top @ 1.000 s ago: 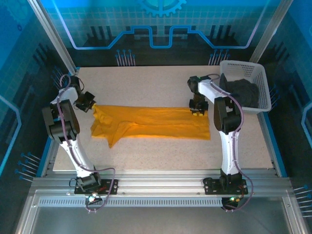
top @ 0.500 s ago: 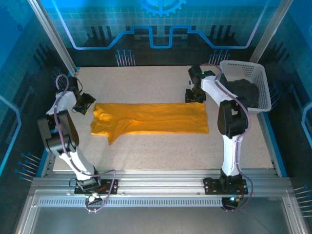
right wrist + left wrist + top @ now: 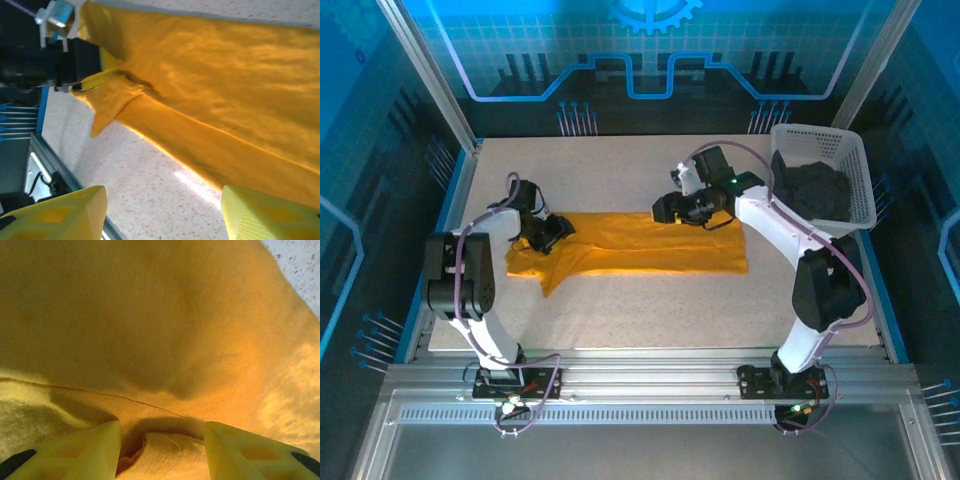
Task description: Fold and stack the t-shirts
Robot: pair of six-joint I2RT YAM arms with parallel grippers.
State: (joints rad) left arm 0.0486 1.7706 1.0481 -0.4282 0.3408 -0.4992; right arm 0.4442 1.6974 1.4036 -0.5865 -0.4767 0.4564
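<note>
While the orange-yellow t-shirt (image 3: 650,245) is laid in a long band across the table (image 3: 650,315), the left gripper (image 3: 554,231) is held over its sleeve end, jaws spread. The right gripper (image 3: 662,210) is seen parted above its far edge; the charcoal t-shirt (image 3: 815,190) is heaped in the basket (image 3: 862,185).

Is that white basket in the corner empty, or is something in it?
Not empty: a dark charcoal t-shirt lies crumpled inside the basket.

A white lattice basket (image 3: 862,180) stands far right on the speckled table (image 3: 650,300).
</note>
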